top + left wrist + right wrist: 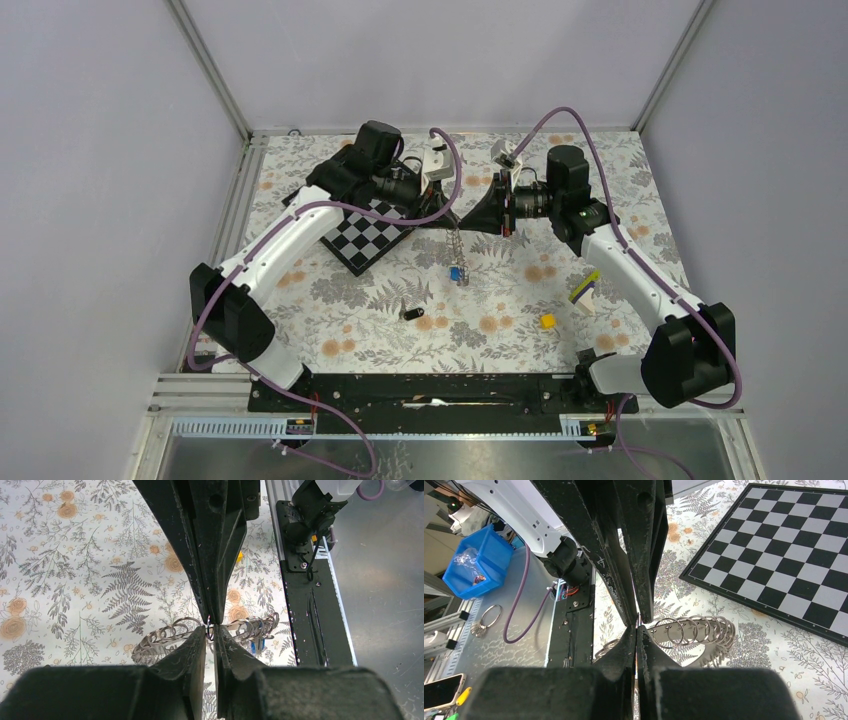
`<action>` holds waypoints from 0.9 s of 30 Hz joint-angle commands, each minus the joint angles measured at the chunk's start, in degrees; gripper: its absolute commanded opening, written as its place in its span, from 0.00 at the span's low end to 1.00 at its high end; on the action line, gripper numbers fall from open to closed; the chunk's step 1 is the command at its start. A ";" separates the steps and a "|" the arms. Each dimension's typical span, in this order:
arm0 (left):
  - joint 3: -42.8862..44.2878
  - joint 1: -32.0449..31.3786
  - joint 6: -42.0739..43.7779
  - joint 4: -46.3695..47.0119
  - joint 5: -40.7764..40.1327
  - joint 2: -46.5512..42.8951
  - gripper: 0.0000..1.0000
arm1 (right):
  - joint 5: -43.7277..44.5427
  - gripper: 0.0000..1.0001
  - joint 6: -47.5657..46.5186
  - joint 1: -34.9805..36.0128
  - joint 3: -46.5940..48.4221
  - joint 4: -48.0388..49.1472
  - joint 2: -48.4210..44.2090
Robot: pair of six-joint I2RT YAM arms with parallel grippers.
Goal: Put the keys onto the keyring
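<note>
The keyring [167, 636], a chain of linked silver rings, is pinched where the left gripper [210, 634] and right gripper [636, 630] meet tip to tip, and it sags below them. The blue key [455, 272] dangles at its low end, straight under the tips. The black key [410, 314] lies flat, apart, on the left gripper's side.

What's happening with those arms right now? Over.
Left gripper, right gripper shut on keyring, mid-air. Blue key dangling below it. Black key loose on table. Nothing in the way.

Pale lilac walls [420, 60], aluminium corner posts [210, 70], floral tablecloth [500, 300], perhaps grey metal flooring [380, 580] nearby.
</note>
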 commanded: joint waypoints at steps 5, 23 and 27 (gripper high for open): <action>-0.70 0.09 0.21 2.65 2.95 -1.43 0.19 | -1.99 0.00 1.67 -0.54 0.13 4.68 -0.79; -0.59 0.10 0.09 2.54 3.19 -0.84 0.11 | -1.92 0.00 2.04 -0.63 -0.17 5.28 -0.63; -0.38 0.08 -0.01 2.51 3.44 -0.72 0.05 | -1.90 0.00 1.95 -0.63 -0.36 5.39 -0.63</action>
